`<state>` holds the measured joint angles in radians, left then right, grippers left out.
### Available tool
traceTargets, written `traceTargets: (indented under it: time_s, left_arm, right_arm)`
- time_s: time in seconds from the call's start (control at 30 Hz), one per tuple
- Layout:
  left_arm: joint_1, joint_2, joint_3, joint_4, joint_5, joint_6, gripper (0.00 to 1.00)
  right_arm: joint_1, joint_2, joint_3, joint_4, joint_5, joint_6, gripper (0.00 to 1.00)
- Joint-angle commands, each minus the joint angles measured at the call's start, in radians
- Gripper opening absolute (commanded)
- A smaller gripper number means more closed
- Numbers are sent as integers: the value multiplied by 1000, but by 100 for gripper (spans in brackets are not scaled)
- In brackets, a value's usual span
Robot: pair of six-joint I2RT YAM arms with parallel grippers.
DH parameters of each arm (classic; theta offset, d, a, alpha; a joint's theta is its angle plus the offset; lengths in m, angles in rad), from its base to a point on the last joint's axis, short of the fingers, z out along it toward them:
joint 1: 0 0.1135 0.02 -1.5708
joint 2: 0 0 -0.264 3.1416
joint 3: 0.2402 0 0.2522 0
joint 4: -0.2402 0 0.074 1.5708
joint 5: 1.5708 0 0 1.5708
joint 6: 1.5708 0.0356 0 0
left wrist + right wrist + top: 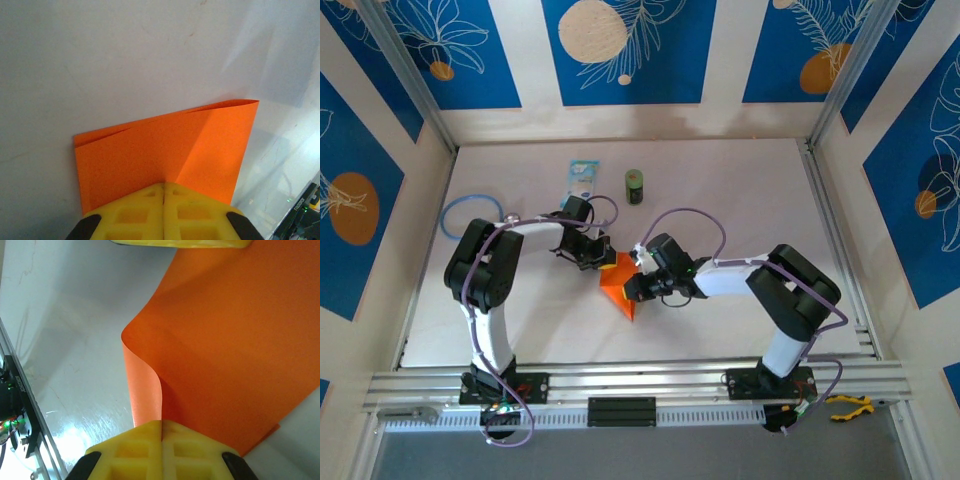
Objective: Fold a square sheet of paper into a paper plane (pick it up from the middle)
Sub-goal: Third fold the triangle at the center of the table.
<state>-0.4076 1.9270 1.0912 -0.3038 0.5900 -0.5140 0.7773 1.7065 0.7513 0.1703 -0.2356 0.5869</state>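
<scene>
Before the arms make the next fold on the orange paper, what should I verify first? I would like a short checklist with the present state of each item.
1. The left gripper is shut on the thin bright orange sheet of paper: ok.
2. The right gripper is shut on the same sheet: ok.
3. The sheet is free of curl: not ok, it bends up beside the right gripper.
4. The folded layers are pressed together at the far edge: not ok, they gape slightly in the left wrist view.
5. The small green can and the light-blue rectangular packet lie apart from the sheet: ok.
</scene>
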Motion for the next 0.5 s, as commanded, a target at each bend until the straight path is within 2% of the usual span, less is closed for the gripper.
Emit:
traceTargets:
  time_s: [0.0, 0.47]
  left_arm:
    - [2, 0, -27, -59, -52, 11, 8]
    - [2, 3, -26, -57, -49, 6, 8]
  right_arm:
    - [-4, 5, 12, -34, 10, 13, 2]
    - [-8, 9, 22, -66, 69, 26, 2]
